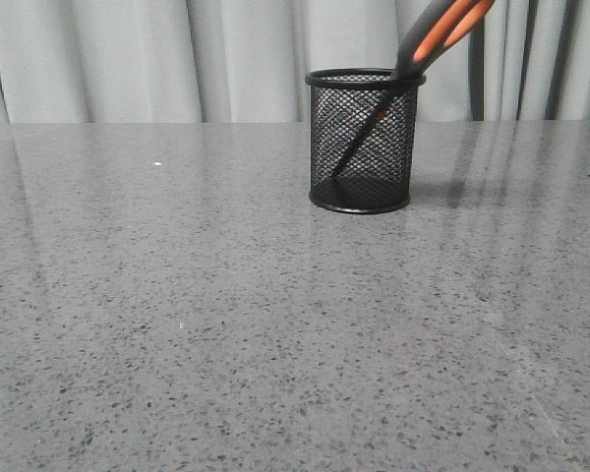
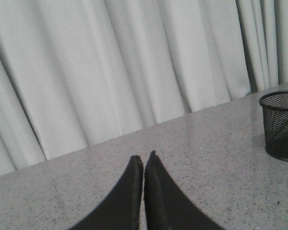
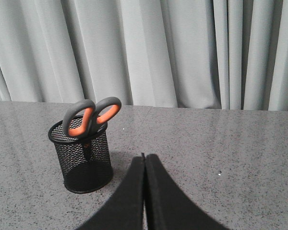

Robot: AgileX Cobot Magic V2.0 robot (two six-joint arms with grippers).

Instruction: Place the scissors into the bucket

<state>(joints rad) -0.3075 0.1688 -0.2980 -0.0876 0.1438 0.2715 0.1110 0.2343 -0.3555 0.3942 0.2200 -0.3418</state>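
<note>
The bucket [image 1: 363, 140], a small black wire-mesh cup, stands upright on the grey table at the back centre. The scissors [image 1: 433, 37] stand inside it, blades down and leaning, the grey handles with orange lining sticking out over its right rim. They also show in the right wrist view, the scissors [image 3: 91, 116] in the bucket [image 3: 84, 158]. The bucket's edge shows in the left wrist view [image 2: 281, 125]. My left gripper [image 2: 144, 160] is shut and empty, away from the bucket. My right gripper [image 3: 144, 158] is shut and empty, beside the bucket and apart from it. Neither gripper shows in the front view.
A grey speckled table [image 1: 226, 324] spreads across the front view. Pale grey curtains [image 1: 177, 59] hang behind its far edge.
</note>
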